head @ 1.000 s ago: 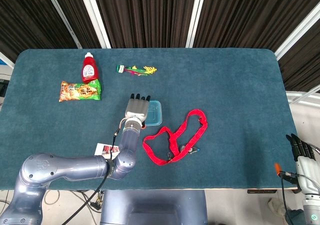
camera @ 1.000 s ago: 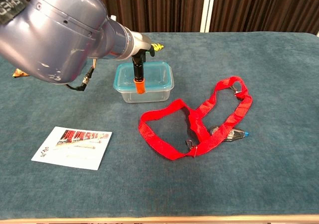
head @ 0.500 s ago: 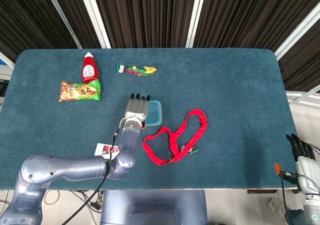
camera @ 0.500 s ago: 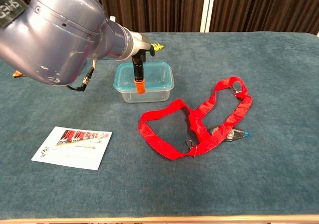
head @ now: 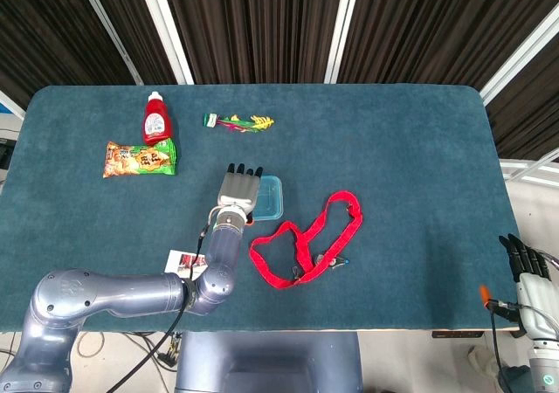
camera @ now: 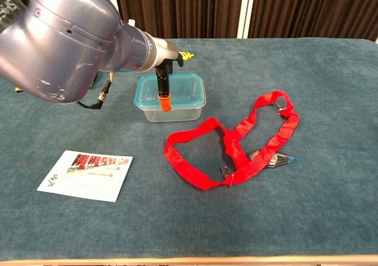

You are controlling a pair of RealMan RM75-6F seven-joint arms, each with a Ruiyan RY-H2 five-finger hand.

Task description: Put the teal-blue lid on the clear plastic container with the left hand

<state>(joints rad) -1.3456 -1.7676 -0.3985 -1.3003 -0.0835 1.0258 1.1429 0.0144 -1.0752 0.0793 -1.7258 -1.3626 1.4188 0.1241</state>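
Resting flat with fingers extended side by side, the left hand (head: 239, 188) lies over the near-left part of the teal-blue lid (camera: 183, 90), which sits on the clear plastic container (camera: 177, 112). Beside the container, toward the robot, lies a red lanyard (camera: 236, 142). The right hand (head: 524, 258) hangs well apart from the container, off the table edge, fingers straight, holding nothing.

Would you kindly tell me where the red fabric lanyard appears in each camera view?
Head view: red fabric lanyard lies just below centre, right of the clear plastic container.
Chest view: lanyard fills the centre-right, in front of the container.
Shared landmark: the container.
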